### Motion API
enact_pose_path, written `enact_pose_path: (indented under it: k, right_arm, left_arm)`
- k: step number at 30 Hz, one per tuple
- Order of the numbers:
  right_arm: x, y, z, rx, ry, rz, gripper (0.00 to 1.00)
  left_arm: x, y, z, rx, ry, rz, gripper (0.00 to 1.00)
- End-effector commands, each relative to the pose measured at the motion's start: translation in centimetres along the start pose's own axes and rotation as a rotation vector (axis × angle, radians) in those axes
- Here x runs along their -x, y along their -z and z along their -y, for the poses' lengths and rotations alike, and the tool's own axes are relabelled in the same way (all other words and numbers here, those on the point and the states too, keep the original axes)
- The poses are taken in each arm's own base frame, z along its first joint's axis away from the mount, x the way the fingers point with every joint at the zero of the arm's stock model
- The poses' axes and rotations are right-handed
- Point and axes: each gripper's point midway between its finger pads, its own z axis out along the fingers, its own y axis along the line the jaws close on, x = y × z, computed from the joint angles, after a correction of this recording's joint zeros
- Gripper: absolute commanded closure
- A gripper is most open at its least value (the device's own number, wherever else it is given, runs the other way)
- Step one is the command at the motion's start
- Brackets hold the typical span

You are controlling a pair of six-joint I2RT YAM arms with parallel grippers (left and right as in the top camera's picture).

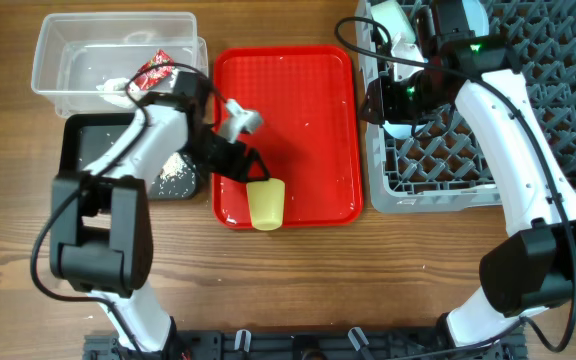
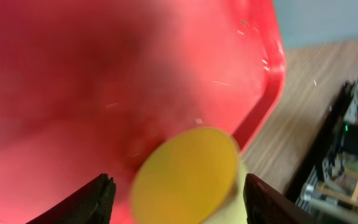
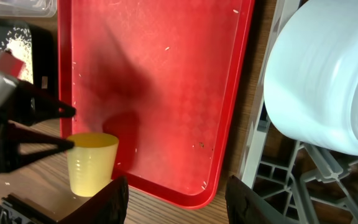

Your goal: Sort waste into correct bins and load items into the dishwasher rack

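The small yellow cup [image 1: 266, 203] sits at the front edge of the flat red tray [image 1: 308, 120]. My left gripper [image 1: 251, 167] is open just behind the cup. In the left wrist view the cup [image 2: 185, 174] fills the gap between the spread fingers [image 2: 178, 183], which do not touch it. My right gripper [image 1: 380, 100] is open and empty at the left edge of the grey dishwasher rack [image 1: 488, 150], next to pale bowls [image 1: 393, 20] [image 3: 328, 74]. The clear tub [image 1: 68, 50] holds the red wrapper [image 1: 153, 70] and white paper [image 1: 116, 88].
The black tub [image 1: 83, 140] lies under my left arm with rice grains [image 1: 176, 172] in it. A few grains are scattered on the red tray [image 3: 166, 74]. The right wrist view shows the cup [image 3: 92, 163] and bare wood in front of the tray.
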Motion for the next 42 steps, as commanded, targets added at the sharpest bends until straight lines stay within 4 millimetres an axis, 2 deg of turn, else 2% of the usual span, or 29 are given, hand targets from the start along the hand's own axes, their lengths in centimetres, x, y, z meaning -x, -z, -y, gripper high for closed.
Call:
enact_pose_path:
  k: [1, 6, 8, 12, 13, 14, 15, 19, 21, 22, 23, 24, 26, 30, 37, 41, 42]
  right_arm:
    - [-0.3, 0.4, -0.5, 0.018, 0.021, 0.006, 0.48]
    - [-0.2, 0.4, -0.5, 0.018, 0.022, 0.007, 0.48]
    - [-0.1, 0.4, -0.5, 0.018, 0.023, 0.011, 0.49]
    - [-0.1, 0.4, -0.5, 0.018, 0.024, 0.013, 0.48]
    - [-0.1, 0.4, -0.5, 0.018, 0.025, 0.014, 0.48]
    - [0.0, 0.4, -0.5, 0.019, 0.025, 0.016, 0.48]
    - [0.0, 0.4, -0.5, 0.019, 0.025, 0.018, 0.48]
    - [0.4, 0.5, -0.5, 0.021, 0.031, 0.032, 0.48]
    - [0.5, 0.5, -0.5, 0.02, 0.034, 0.038, 0.48]
    - [0.8, 0.5, -0.6, 0.022, 0.037, 0.05, 0.48]
    - [1.2, 0.5, -0.6, 0.023, 0.036, 0.064, 0.48]
    - [1.5, 0.5, -0.7, 0.025, 0.026, 0.077, 0.45]
    - [1.5, 0.5, -0.7, 0.025, 0.024, 0.076, 0.39]
    - [1.3, 0.5, -0.6, 0.025, 0.021, 0.07, 0.27]
    - [1.3, 0.5, -0.6, 0.025, 0.021, 0.07, 0.25]
    - [1.0, 0.5, -0.6, 0.023, 0.016, 0.058, 0.22]
    - [1.0, 0.5, -0.6, 0.023, 0.016, 0.057, 0.22]
  left_arm:
    - [0.2, -1.6, 2.4, -0.022, -0.142, -0.037, 0.33]
    - [-1.0, -1.7, 3.0, -0.04, -0.113, -0.085, 0.36]
    - [-1.5, -1.7, 3.4, -0.059, -0.09, -0.105, 0.49]
    - [-1.8, -1.3, 6.0, -0.2, -0.039, -0.096, 0.64]
    - [-1.8, -1.2, 6.4, -0.218, -0.032, -0.094, 0.73]
    - [-1.8, -1.2, 6.5, -0.222, -0.018, -0.095, 0.91]
    - [-1.9, -1.1, 6.7, -0.234, -0.007, -0.097, 0.96]
    - [-2.0, -1.0, 7.5, -0.27, 0.056, -0.105, 0.96]
    - [-1.2, -1.4, 7.4, -0.26, 0.042, -0.078, 0.96]
    - [-0.8, -1.4, 7.2, -0.254, 0.035, -0.063, 0.93]
    - [-0.3, -1.6, 6.8, -0.232, 0.079, -0.052, 0.84]
    - [0.0, -1.7, 6.1, -0.194, 0.157, -0.054, 0.77]
    - [0.0, -1.7, 5.9, -0.184, 0.206, -0.059, 0.68]
    - [0.2, -1.8, 5.6, -0.163, 0.291, -0.057, 0.66]
    - [0.7, -1.9, 5.2, -0.146, 0.339, -0.045, 0.65]
    - [1.1, -1.9, 4.9, -0.133, 0.362, -0.027, 0.54]
    - [1.2, -2.0, 4.8, -0.124, 0.362, -0.027, 0.54]
